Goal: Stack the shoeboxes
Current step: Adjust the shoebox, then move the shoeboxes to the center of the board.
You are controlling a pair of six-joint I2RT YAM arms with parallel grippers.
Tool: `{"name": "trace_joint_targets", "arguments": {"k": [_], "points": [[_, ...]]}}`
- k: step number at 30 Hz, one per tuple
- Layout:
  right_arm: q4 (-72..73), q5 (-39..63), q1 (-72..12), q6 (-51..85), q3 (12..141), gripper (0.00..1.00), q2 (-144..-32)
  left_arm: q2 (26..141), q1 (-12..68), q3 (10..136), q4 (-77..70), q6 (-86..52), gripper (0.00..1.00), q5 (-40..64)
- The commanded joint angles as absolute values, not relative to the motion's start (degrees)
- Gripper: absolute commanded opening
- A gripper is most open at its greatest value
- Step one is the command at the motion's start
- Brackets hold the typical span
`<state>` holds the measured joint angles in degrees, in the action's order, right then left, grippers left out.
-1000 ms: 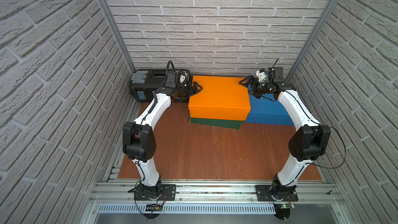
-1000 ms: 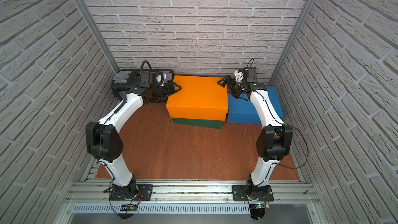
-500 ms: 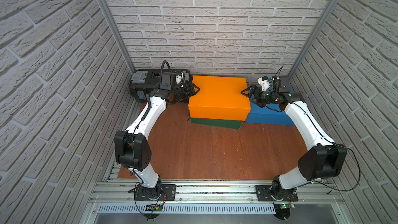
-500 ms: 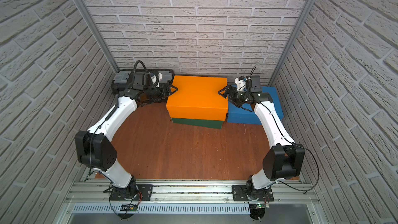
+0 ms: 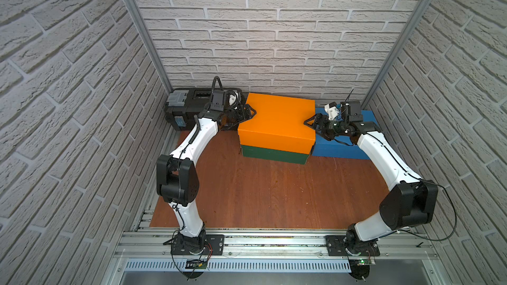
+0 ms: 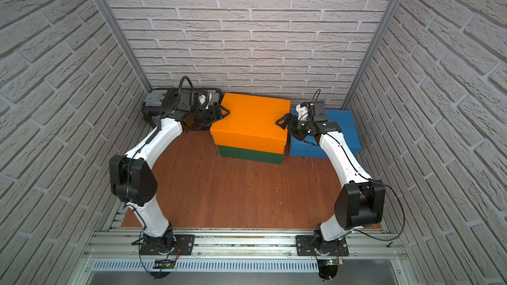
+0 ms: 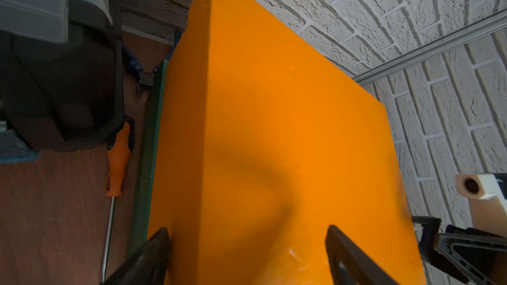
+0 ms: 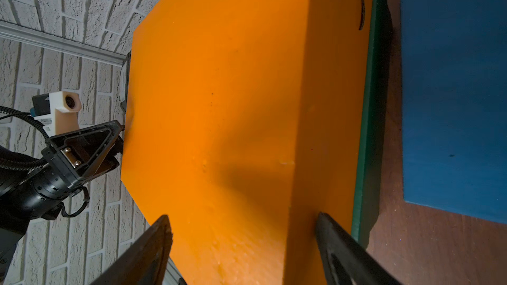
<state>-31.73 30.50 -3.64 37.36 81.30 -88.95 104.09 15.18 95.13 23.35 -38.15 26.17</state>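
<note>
Back of the tabletop (image 5: pixel 274 196), up against the rear brick wall, is where all three shoeboxes sit. Orange shoebox (image 5: pixel 277 122) (image 6: pixel 251 122) is on top of the green shoebox (image 5: pixel 274 154) (image 6: pixel 251 156), both w/ lids on. They're not quite squared up: a thin green strip shows past the orange side in both wrist views (image 7: pixel 149 160) (image 8: pixel 367 132). Blue shoebox (image 5: pixel 329 149) (image 6: pixel 349 130) sits alone on the tabletop just right of the stack, w/ a narrow gap of bare wood between them in the right wrist view (image 8: pixel 452 78).

Left gripper (image 5: pixel 248 112) (image 6: pixel 220 112) (image 7: pixel 247 231) is at the orange box's left top edge w/ its fingers (image 7: pixel 156 250) spread wide. One finger is over the lid, the other down beside the side wall. Right gripper (image 5: pixel 310 123) (image 6: pixel 282 122) (image 8: pixel 242 216) mirrors it on the right top edge, fingers (image 8: pixel 337 245) also apart and straddling the edge. I can't tell whether either pair actually presses on the cardboard. Orange box looks flat on the green one, not lifted.

Black toolbox (image 5: pixel 186 108) (image 6: pixel 159 105) (image 7: pixel 55 78) is in the back-left corner, behind the left arm. Between it and the green box, the left wrist view shows an orange-handled screwdriver (image 7: pixel 118 160) and blue-handled pliers (image 7: pixel 145 75) lying on the wood.
</note>
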Motion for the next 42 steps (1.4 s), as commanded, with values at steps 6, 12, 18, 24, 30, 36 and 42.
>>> {"name": "trace_joint_targets", "arguments": {"k": [6,12,18,24,30,36,42], "points": [[-27.14,32.87,-5.41,37.85,82.51,0.82,-92.27,106.98,17.58,97.91,22.17,-38.64,0.88,30.26],[-27.66,32.25,-4.23,37.08,85.37,0.82,-93.54,106.35,17.32,97.54,22.56,-37.72,0.89,30.15],[-29.38,31.46,-4.05,36.15,86.58,0.89,-93.37,105.66,16.01,97.58,23.12,-37.61,0.92,29.99],[-30.83,29.89,-3.08,35.01,87.82,0.96,-92.24,102.77,14.12,97.28,23.37,-37.07,0.97,28.84],[-35.68,26.27,-2.02,30.01,91.80,1.00,-89.85,99.00,11.85,96.90,24.66,-36.47,0.98,28.37],[-34.74,24.51,2.79,29.66,89.12,1.00,-83.16,92.91,7.65,91.15,25.85,-35.77,0.98,28.13],[-32.78,26.72,6.31,34.43,77.37,0.81,-78.85,88.70,3.24,79.11,24.43,-36.27,0.85,28.83]]}}
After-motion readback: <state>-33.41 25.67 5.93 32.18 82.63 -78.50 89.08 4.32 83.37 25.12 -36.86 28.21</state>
